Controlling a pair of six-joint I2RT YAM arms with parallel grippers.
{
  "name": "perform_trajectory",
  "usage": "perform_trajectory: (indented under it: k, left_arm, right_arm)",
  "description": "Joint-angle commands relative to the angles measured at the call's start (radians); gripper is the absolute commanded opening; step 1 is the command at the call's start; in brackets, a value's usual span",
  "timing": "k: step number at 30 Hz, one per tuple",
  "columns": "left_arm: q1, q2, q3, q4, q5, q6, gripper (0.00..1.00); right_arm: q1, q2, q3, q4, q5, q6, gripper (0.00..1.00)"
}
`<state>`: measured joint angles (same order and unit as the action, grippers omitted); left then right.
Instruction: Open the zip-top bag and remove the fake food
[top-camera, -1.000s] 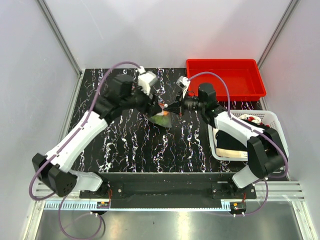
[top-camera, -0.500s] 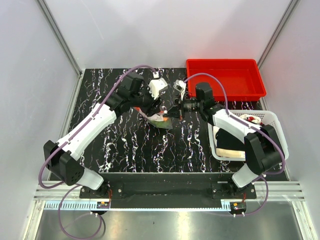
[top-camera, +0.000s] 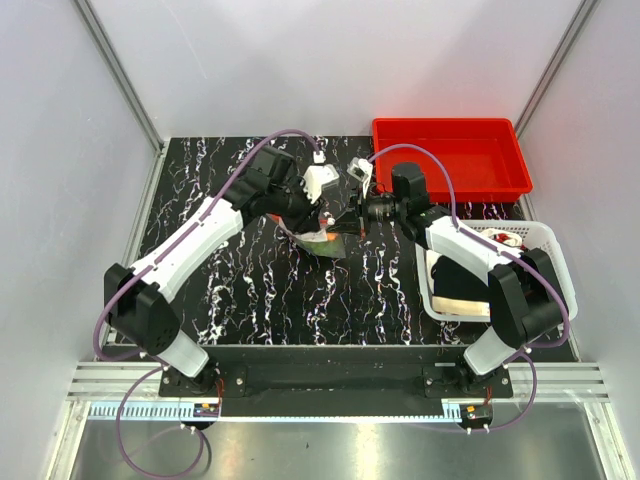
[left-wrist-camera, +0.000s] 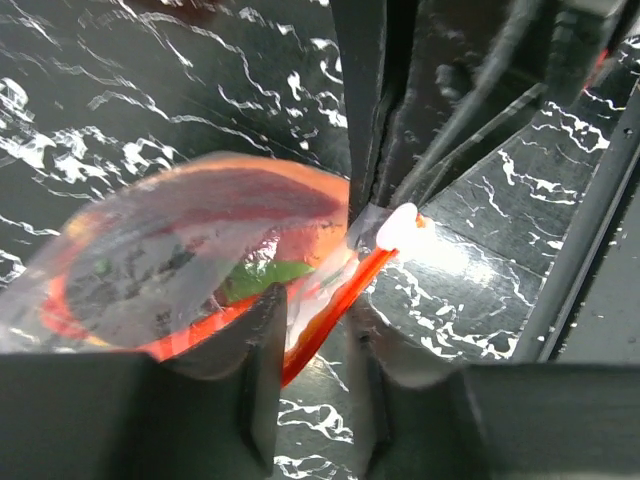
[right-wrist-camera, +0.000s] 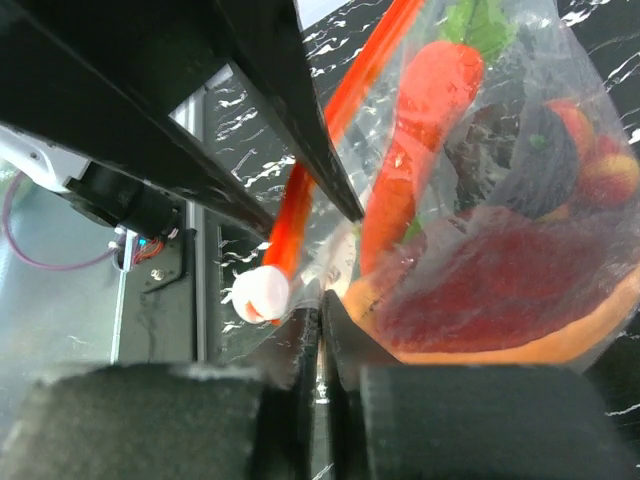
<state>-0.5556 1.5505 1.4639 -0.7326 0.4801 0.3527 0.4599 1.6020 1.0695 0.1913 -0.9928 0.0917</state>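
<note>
The zip-top bag (top-camera: 322, 238) hangs just above the black table between both grippers. Its orange-red zip strip (left-wrist-camera: 330, 315) ends in a white slider (left-wrist-camera: 398, 227). My left gripper (left-wrist-camera: 315, 330) straddles that strip: the strip lies against the left finger, with a gap to the other. My right gripper (right-wrist-camera: 322, 300) pinches the clear film beside the slider (right-wrist-camera: 262, 292), jaws nearly touching. Inside the bag is fake food: an orange carrot (right-wrist-camera: 420, 130), a dark purple piece (right-wrist-camera: 530, 150), red tomatoes (right-wrist-camera: 600, 170) and a flat red slice (right-wrist-camera: 500, 290). From above, the left gripper (top-camera: 322, 212) and right gripper (top-camera: 345, 225) meet over the bag.
A red bin (top-camera: 450, 160) stands at the back right. A white mesh basket (top-camera: 545, 240) holding dark items sits at the right edge, under the right forearm. The black marbled table (top-camera: 250, 290) stretches in front of the bag.
The left arm has swung in and turned its wrist, bringing its jaws down around the zip strip. The bag and the right gripper have barely shifted.
</note>
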Motion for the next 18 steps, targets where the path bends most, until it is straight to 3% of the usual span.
perform_trajectory:
  k: [1, 5, 13, 18]
  left_arm:
    - [0.006, 0.005, 0.052, -0.004, 0.028, -0.001, 0.11]
    - [0.016, 0.002, 0.072, 0.006, 0.025, -0.021, 0.0]
    - [0.026, -0.021, 0.072, 0.013, 0.028, -0.035, 0.0]
    - [0.026, -0.024, 0.069, 0.013, 0.037, -0.046, 0.0]
  right_arm:
    - [-0.003, -0.013, 0.03, 0.066, -0.012, 0.042, 0.25]
    - [-0.004, -0.03, -0.048, 0.167, 0.028, 0.083, 0.31]
    - [-0.003, -0.016, -0.117, 0.359, 0.014, 0.207, 0.42]
    - [0.023, -0.004, -0.108, 0.405, 0.02, 0.249, 0.38]
